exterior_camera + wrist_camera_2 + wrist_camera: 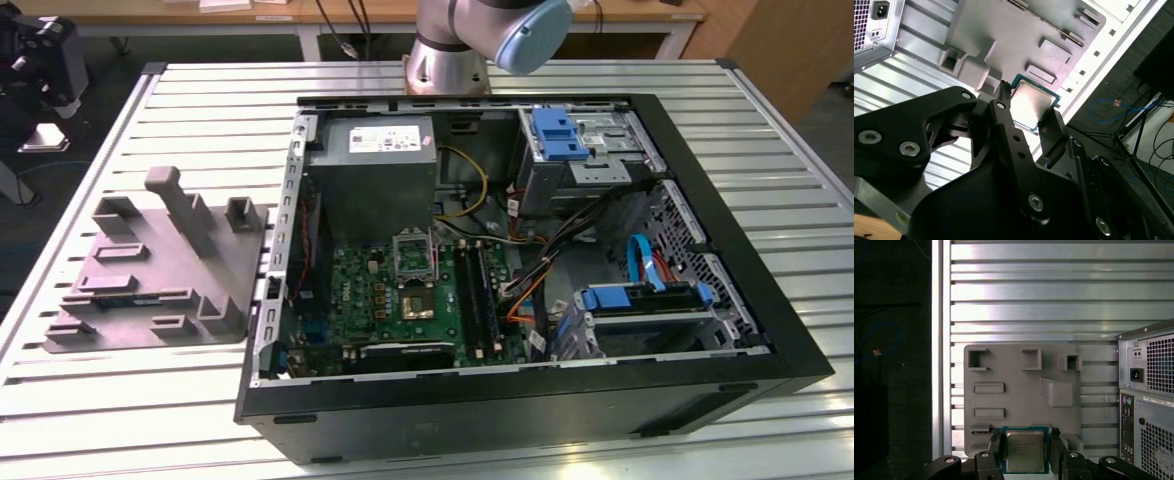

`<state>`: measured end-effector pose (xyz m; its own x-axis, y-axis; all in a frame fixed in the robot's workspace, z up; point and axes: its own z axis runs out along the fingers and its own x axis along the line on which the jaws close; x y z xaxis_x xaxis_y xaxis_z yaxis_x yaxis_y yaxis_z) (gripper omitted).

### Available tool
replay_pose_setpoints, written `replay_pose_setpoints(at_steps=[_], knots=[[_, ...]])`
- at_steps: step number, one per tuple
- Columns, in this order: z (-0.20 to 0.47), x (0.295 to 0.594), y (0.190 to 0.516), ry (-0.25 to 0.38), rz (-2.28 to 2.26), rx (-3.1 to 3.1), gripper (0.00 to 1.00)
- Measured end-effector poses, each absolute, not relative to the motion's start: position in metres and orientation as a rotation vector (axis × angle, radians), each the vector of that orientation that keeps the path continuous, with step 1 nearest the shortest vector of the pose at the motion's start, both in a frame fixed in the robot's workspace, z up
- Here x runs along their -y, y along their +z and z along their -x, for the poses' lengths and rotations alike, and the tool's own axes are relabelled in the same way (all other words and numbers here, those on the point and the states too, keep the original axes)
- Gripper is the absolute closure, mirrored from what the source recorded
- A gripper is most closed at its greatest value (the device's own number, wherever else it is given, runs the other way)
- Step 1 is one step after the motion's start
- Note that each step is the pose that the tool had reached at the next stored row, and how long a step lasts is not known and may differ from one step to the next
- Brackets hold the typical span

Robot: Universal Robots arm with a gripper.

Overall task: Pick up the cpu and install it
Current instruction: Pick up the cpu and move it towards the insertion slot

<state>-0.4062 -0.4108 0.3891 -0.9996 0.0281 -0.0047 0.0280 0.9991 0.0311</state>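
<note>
The cpu (pixel 1025 451), a small square chip with a silver-grey top and green edge, sits between the two black fingers of my gripper (pixel 1025 446), which is shut on it. It hangs well above the grey moulded tray (pixel 1014 372), near one of the tray's edges. In the second wrist view the cpu (pixel 1032 102) shows between the fingertips (pixel 1003 107), with the tray (pixel 1004 30) beyond it. In the exterior view the tray (pixel 147 290) lies on the table at the left, and the open socket (pixel 416 302) lies on the green motherboard inside the computer case.
The open black computer case (pixel 534 400) fills the middle of the slatted metal table (pixel 120 400), with power supply (pixel 380 170), drive cages and loose cables inside. The arm's base (pixel 447 60) stands behind the case. The case's back panel (pixel 1149 405) is beside the tray.
</note>
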Motion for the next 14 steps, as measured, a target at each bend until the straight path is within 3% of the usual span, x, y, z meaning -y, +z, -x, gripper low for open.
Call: replay_pose_setpoints(at_steps=[14], knots=[[0.4020,0.4109,0.3891,0.049,-0.044,-3.136,0.53]])
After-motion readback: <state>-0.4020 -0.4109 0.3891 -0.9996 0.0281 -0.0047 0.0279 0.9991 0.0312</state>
